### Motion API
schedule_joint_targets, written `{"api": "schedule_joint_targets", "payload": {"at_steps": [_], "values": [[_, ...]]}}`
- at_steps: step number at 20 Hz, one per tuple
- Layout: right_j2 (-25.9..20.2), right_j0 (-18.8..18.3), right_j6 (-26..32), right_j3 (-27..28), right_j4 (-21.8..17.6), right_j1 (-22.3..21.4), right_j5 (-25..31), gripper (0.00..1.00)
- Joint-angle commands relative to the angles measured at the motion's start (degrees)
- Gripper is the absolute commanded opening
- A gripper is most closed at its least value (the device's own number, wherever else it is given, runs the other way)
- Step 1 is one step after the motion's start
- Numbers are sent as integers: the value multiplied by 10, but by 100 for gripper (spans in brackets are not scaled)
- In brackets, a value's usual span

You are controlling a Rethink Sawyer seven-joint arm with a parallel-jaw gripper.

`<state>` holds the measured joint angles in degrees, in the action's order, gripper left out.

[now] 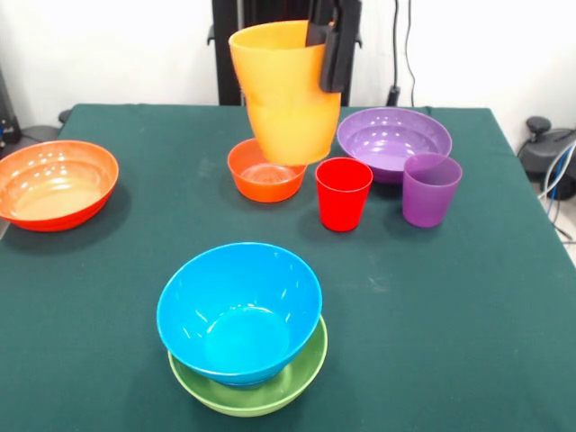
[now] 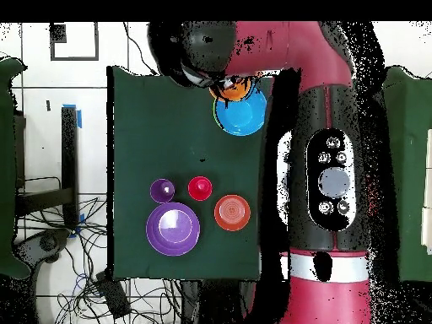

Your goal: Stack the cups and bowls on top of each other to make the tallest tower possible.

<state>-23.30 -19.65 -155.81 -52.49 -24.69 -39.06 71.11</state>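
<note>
Above the near side of the table, the claw [image 1: 329, 43] is clamped on the rim of the orange cup [image 1: 283, 92], held clear of the tabletop [image 1: 468, 297]; only the light blue bowl [image 1: 238, 310] sits nested in the lime green bowl [image 1: 256, 391], so most stacking remains.

Bright, even light; soft shadows.

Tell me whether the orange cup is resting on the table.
No: the gripper holds the orange cup by its rim, lifted clear above the near side of the table.
</note>
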Motion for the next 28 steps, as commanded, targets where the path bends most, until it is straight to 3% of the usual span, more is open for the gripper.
{"api": "schedule_joint_targets", "payload": {"at_steps": [1,18,28], "values": [[-25,-19,199,40,-32,55,29,0],[-24,-14,233,162,-31,111,103,0],[-44,11,259,304,-69,170,191,0]]}}
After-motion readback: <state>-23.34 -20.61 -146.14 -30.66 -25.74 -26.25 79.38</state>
